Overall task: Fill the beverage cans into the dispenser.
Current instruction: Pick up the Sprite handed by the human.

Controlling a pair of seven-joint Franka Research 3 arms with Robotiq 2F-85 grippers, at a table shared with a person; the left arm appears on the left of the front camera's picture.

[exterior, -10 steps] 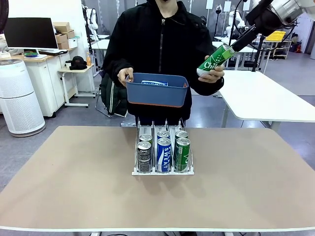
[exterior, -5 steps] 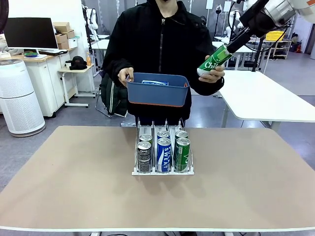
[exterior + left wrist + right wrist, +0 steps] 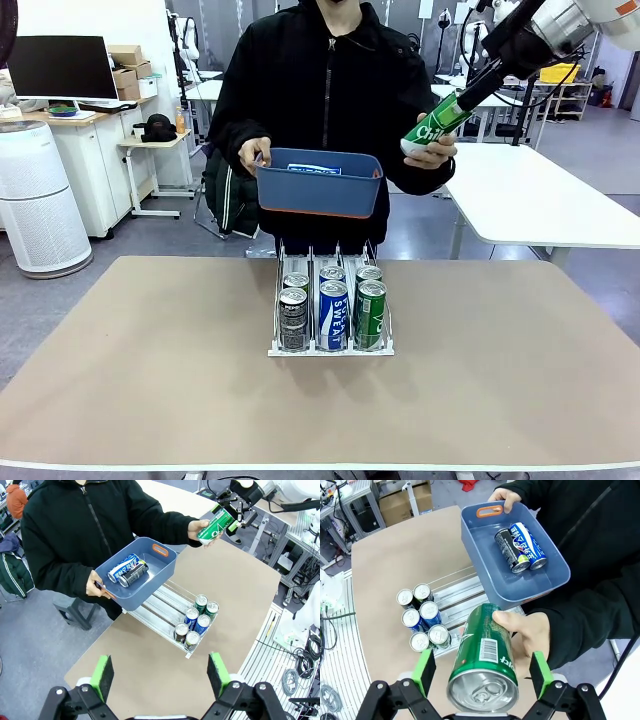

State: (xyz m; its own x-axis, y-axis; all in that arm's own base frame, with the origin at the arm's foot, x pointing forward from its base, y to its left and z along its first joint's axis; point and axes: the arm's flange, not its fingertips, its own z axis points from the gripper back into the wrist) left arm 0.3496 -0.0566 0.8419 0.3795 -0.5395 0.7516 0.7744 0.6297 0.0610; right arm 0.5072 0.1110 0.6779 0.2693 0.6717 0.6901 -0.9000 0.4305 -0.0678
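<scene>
Right gripper (image 3: pixel 482 666) straddles green can (image 3: pixel 485 642), pads (image 3: pixel 426 670) spread clear of it (person's hand (image 3: pixel 527 632) grips it at 2 o'clock). Risk: release before clamping drops it. Left gripper (image 3: pixel 161 672): spread.

Dispenser (image 3: pixel 330 352) front full; rear free; bin (image 3: pixel 320 195) held just above rear.

Bright, even indoor light falls from overhead. The table (image 3: pixel 520 360) shows no harsh glare, and the dispenser (image 3: pixel 330 352) casts only a faint, soft shadow. My wrist views bow outward at their edges. The green can (image 3: pixel 482 660) stays sharp, its silver top glinting lightly.
</scene>
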